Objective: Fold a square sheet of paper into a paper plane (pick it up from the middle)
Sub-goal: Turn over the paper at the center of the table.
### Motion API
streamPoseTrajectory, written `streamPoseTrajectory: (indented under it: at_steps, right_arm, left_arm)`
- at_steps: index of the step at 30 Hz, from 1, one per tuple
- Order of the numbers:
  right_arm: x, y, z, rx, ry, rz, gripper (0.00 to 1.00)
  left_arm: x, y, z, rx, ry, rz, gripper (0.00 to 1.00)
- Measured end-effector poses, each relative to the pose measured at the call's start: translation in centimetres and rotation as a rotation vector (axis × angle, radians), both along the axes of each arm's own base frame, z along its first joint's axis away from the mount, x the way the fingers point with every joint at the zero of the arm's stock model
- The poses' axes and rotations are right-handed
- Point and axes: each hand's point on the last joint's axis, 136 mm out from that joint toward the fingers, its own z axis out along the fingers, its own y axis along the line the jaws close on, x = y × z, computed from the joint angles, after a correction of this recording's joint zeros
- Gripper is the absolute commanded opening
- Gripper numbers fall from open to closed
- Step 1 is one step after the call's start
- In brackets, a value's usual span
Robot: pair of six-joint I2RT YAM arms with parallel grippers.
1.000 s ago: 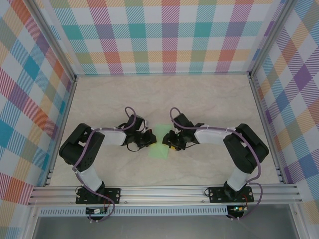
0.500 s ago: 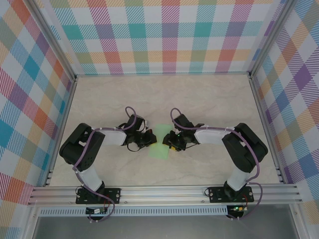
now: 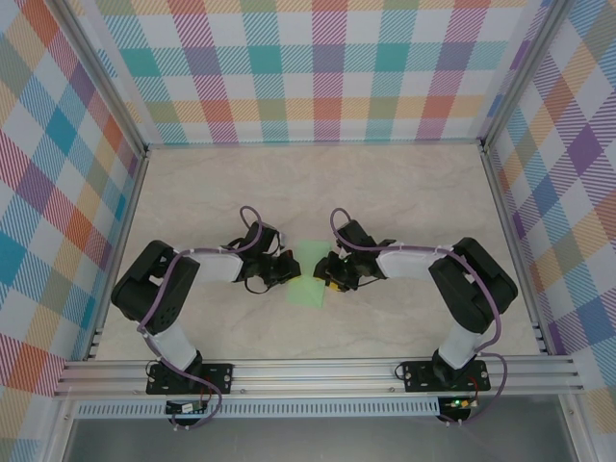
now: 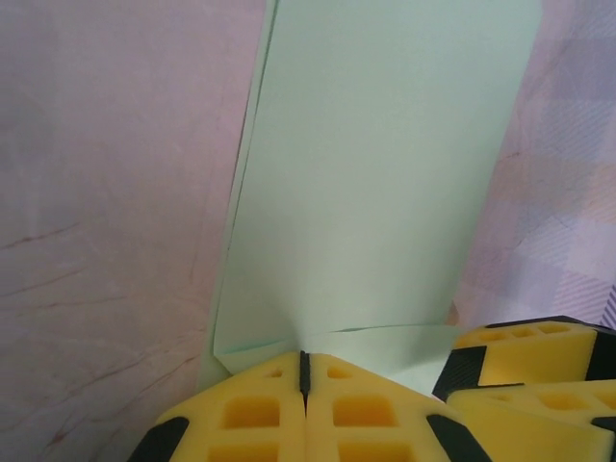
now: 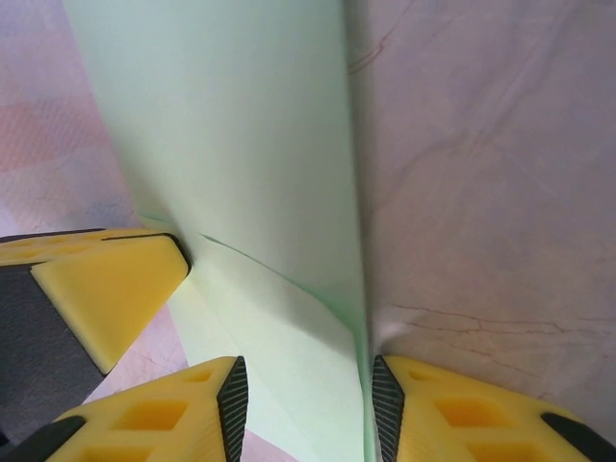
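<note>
The pale mint-green sheet of paper (image 3: 308, 279) lies folded in layers on the table between the two grippers. My left gripper (image 3: 288, 270) is at its left edge. In the left wrist view this gripper (image 4: 304, 364) is shut, its yellow fingers pinching a raised fold of the paper (image 4: 385, 192). My right gripper (image 3: 328, 273) is at the paper's right edge. In the right wrist view it (image 5: 308, 404) stands open, with a slanted flap of the paper (image 5: 289, 318) lying between its ribbed pads, which are apart from it. One left finger (image 5: 106, 284) shows beside the flap.
The marble-patterned table top (image 3: 385, 192) stretches behind the arms. Plaid walls (image 3: 308, 67) and metal frame rails (image 3: 318, 371) enclose it. Both arms bend inward, their wrists close together at the middle.
</note>
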Motion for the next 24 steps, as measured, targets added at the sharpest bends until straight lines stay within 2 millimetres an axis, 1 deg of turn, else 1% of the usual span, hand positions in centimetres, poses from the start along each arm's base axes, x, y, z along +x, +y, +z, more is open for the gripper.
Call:
streamPoseTrajectory:
  at_steps: [3, 8, 12, 16, 18, 24]
  right_arm:
    - [0.2, -0.4, 0.2, -0.017, -0.016, -0.014, 0.44]
    - [0.1, -0.9, -0.2, -0.047, -0.009, -0.020, 0.44]
    - [0.1, -0.6, -0.3, -0.027, 0.004, -0.013, 0.42]
    - [0.4, 0.6, 0.1, 0.036, -0.010, 0.012, 0.41]
    - [0.4, 0.9, 0.3, 0.054, -0.011, 0.023, 0.41]
    - [0.3, 1.5, 0.4, 0.083, -0.011, 0.048, 0.40]
  left_arm:
    - [0.0, 0.2, 0.0, 0.007, -0.002, 0.005, 0.01]
    - [-0.1, 0.2, 0.0, 0.005, -0.004, 0.005, 0.01]
    - [-0.1, 0.2, 0.0, 0.005, -0.004, 0.005, 0.01]
    - [-0.1, 0.2, 0.0, 0.004, -0.004, 0.004, 0.01]
    - [-0.1, 0.2, 0.0, 0.004, -0.004, 0.004, 0.01]
    - [0.0, 0.1, 0.0, 0.003, -0.002, 0.007, 0.03]
